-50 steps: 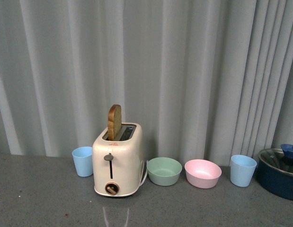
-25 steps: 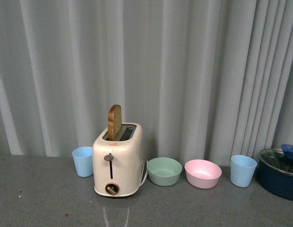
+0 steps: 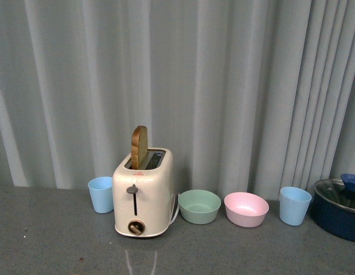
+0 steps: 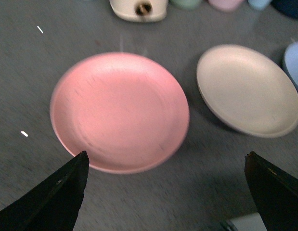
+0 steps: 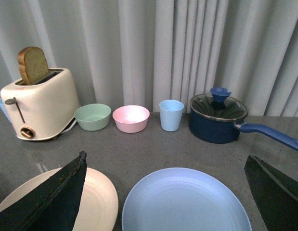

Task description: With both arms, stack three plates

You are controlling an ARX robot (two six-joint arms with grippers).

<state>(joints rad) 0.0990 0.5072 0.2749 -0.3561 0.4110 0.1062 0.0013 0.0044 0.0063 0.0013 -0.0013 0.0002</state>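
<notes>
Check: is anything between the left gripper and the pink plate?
Nothing visible. In the left wrist view the pink plate lies bare on the table just beyond the open left gripper. The cream plate sits beside it, apart, and the toaster stands past its far side.

Along the curtain [image 3: 223,86] at the back of the surface [image 3: 51,252] stand, left to right, a first cup [image 3: 100,194], a toaster [image 3: 144,195] with a slice of bread [image 3: 139,146] upright in its slot, a left bowl [image 3: 199,206], a right bowl [image 3: 246,209], a second cup [image 3: 295,205] and a lidded pot [image 3: 338,215]. Nearer, three plates lie flat in a row, apart. The left plate [image 4: 120,111] is before the toaster, the middle plate [image 4: 247,89] to its right and the right plate [image 5: 186,202] beyond that.
</notes>
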